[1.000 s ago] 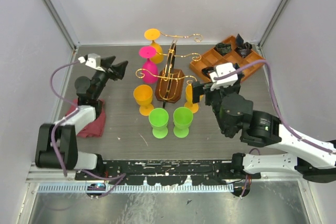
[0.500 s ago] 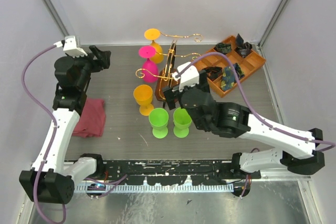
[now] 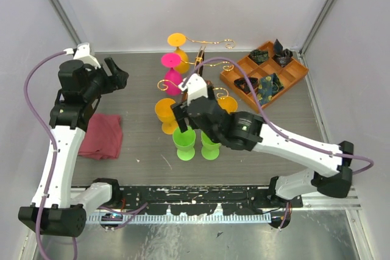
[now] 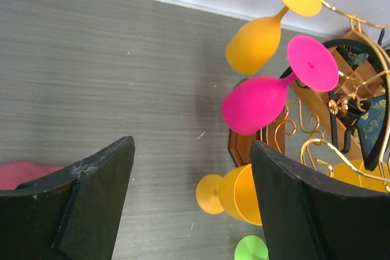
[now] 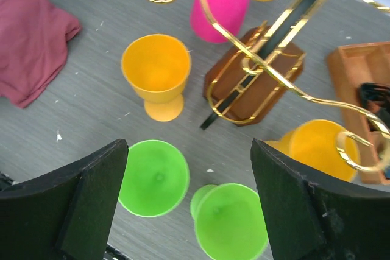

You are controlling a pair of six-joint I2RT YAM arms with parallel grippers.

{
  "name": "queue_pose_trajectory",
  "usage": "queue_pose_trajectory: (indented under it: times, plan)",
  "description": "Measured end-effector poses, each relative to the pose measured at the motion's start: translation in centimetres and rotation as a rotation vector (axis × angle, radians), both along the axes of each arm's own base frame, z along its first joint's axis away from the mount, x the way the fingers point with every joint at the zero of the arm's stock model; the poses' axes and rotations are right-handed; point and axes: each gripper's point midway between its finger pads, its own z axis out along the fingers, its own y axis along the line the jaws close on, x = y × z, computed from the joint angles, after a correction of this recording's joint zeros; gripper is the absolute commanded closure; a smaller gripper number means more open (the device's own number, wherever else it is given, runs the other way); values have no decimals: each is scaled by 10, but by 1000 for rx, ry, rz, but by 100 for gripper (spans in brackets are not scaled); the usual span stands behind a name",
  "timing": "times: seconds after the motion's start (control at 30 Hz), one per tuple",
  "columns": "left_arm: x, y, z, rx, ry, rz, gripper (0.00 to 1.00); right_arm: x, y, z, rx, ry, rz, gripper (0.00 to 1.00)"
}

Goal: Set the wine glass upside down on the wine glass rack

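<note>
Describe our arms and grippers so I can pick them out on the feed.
The left arm and right arm have white links with black joint housings. Each carries a looping purple cable to a white wrist camera. The fingers are matte black, broad wedges.

A crumpled maroon cloth lies at the table's left; an orange compartment tray sits back-right.

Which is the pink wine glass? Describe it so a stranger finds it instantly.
Start at the gold wire wine glass rack mid-table. The pink wine glass hangs foot-up on its left side, just nearer than the hanging orange glass. It is the only pink glass there.
</note>
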Motion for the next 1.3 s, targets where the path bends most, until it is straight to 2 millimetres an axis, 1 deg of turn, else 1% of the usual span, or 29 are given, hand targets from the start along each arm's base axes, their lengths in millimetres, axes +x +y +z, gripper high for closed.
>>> queue_pose_trajectory:
  times: [0.1, 0.2, 0.3, 0.37, 0.43, 0.57, 0.67, 0.9, 1.0, 1.13, 1.2, 1.3]
  plan:
    - [-6, 1, -6, 6, 36, -2, 16, -1, 26, -18, -30, 45, 46, 16]
    - [-12, 1, -13, 16, 72, -3, 15, -7, 43, -42, -82, 84, 76, 16]
    - [-17, 3, -16, 28, 98, -5, 15, -17, 55, -64, -128, 119, 105, 16]
    - [-18, 3, -18, 32, 106, -4, 14, -23, 58, -71, -142, 136, 114, 17]
    - [-20, 4, -20, 36, 119, -4, 14, -28, 59, -74, -144, 148, 119, 18]
    - [-23, 4, -22, 38, 130, -1, 13, -30, 61, -76, -130, 163, 116, 20]
    - [-25, 5, -20, 40, 124, 3, 13, -32, 61, -82, -130, 177, 111, 21]
    - [-27, 8, -17, 47, 112, 18, 13, -38, 62, -108, -172, 218, 108, 22]
    - [-27, 9, -17, 47, 110, 18, 13, -39, 63, -110, -178, 219, 112, 22]
    - [-27, 9, -22, 50, 122, 22, 13, -39, 71, -104, -168, 190, 139, 22]
    - [-27, 10, -28, 53, 135, 28, 13, -36, 77, -97, -177, 165, 157, 22]
    - [-27, 12, -35, 58, 152, 37, 13, -27, 97, -80, -182, 110, 181, 22]
